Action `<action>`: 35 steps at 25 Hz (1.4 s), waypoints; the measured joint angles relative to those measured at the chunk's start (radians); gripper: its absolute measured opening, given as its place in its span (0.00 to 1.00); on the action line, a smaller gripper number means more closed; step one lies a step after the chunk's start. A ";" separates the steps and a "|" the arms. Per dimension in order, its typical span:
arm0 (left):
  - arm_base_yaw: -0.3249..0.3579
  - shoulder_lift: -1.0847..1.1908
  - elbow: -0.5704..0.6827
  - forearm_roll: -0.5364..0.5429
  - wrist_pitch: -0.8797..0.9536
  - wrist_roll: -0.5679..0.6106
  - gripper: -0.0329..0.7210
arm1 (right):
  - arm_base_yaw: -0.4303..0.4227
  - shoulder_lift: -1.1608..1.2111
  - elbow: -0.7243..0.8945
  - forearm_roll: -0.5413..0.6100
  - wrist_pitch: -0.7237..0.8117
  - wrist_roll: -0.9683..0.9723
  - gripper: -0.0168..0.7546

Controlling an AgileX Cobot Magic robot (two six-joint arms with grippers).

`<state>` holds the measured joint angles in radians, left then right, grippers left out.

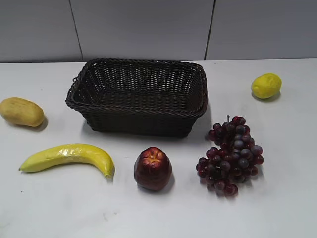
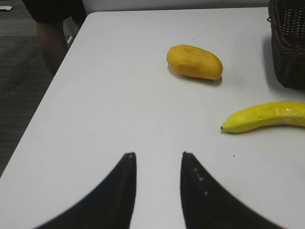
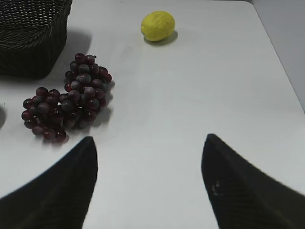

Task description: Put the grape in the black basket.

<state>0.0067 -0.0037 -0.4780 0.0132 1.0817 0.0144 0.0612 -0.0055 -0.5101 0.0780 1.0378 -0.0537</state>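
Note:
The grape [image 1: 231, 155] is a dark red-purple bunch lying on the white table, in front of the right end of the black basket [image 1: 99, 101]. The basket is woven, rectangular and empty, at the table's middle back. In the right wrist view the grape [image 3: 66, 98] lies ahead and to the left of my right gripper [image 3: 149, 140], which is open wide and empty; the basket corner [image 3: 33, 38] shows at top left. My left gripper [image 2: 158, 155] is open and empty over bare table, with the basket edge [image 2: 288, 43] at far right. Neither gripper shows in the exterior view.
A red apple [image 1: 153, 168] sits left of the grape. A banana [image 1: 69, 156] and a yellow-brown mango [image 1: 21, 111] lie on the left. A lemon [image 1: 266, 85] sits at back right. The table's left edge [image 2: 43, 100] and right edge [image 3: 281, 62] are near.

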 joint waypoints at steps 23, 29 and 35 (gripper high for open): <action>0.000 0.000 0.000 0.000 0.000 0.000 0.36 | 0.000 0.000 0.000 0.018 -0.001 0.000 0.70; 0.000 0.000 0.000 0.000 0.000 0.000 0.36 | 0.000 0.101 -0.024 0.038 -0.134 0.000 0.87; 0.000 0.000 0.000 0.000 0.000 0.000 0.36 | 0.000 0.298 -0.025 0.127 -0.379 -0.001 0.89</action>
<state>0.0067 -0.0037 -0.4780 0.0132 1.0817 0.0144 0.0612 0.2925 -0.5355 0.2050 0.6591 -0.0547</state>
